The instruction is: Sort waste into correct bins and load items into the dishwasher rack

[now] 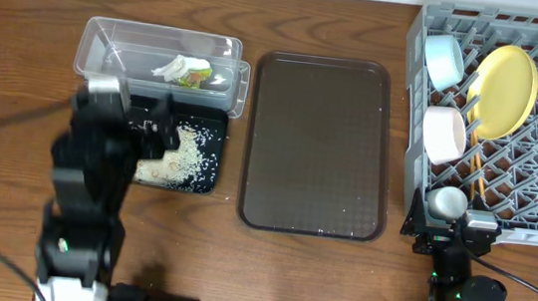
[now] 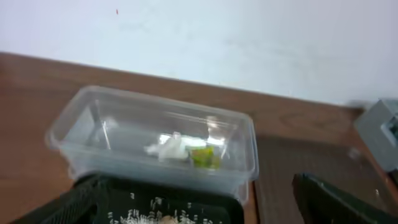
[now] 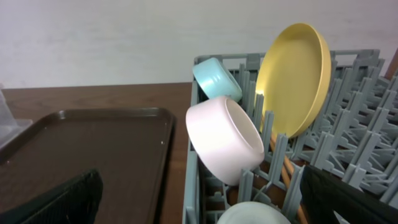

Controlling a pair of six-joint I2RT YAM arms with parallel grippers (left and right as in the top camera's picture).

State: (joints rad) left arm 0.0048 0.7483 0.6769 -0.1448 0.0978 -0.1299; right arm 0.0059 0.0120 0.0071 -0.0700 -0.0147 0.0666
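Note:
The clear tub (image 1: 110, 46) holds the crumpled white wrapper (image 1: 185, 70) with orange and green scraps, also in the left wrist view (image 2: 180, 150). The black tray (image 1: 214, 125) in front of it holds rice grains (image 1: 180, 157). My left gripper (image 1: 156, 129) is open and empty over the black tray (image 2: 186, 200), its fingers wide apart (image 2: 200, 211). The grey rack (image 1: 535, 189) holds the light-blue bowl (image 1: 444, 59), yellow plate (image 1: 506, 90), white bowl (image 1: 443, 134), white cup (image 1: 447, 201) and chopsticks (image 1: 474, 170). My right gripper (image 3: 205, 208) is open and empty at the rack's front-left corner, by the cup (image 3: 255, 215).
The dark-brown serving tray (image 1: 318, 146) lies between the bins and the rack. It also shows in the right wrist view (image 3: 81, 149). The left arm covers the black tray's left part. A wall runs along the table's far edge.

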